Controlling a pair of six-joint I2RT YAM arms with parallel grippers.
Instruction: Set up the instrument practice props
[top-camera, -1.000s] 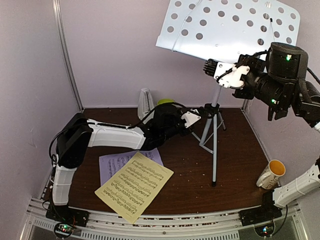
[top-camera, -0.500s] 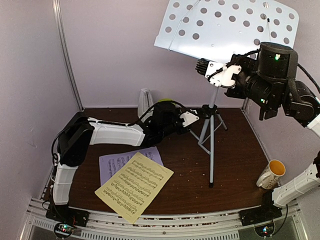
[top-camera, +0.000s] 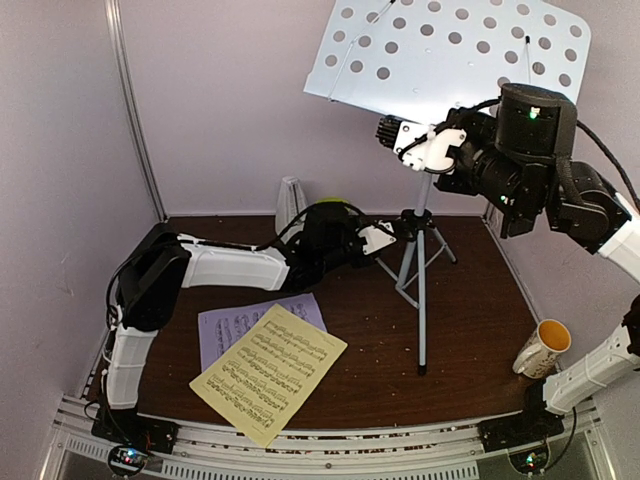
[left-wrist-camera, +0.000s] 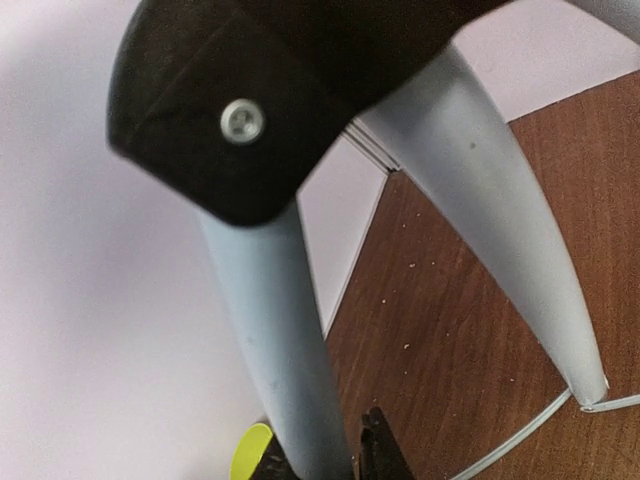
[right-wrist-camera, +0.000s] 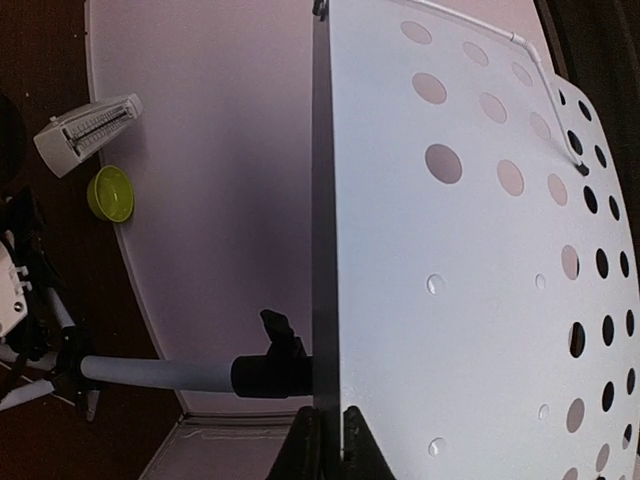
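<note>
Though cropped to bare fingertips in wrist views, noted left gripper (left-wrist-camera: 328, 458) clamped on grey metal tripod leg (left-wrist-camera: 265, 330), right gripper (right-wrist-camera: 328, 440) pinching white perforated music-stand plate (right-wrist-camera: 450, 300) at its edge.

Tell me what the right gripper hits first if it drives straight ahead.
The music stand's perforated desk: its edge sits between the fingers of the right gripper, so going on would push straight into that panel. Seating depth is unclear.

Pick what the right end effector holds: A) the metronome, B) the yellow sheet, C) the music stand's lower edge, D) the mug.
C: the right end effector pinches the lower edge of the music stand, as its wrist view shows.
</note>
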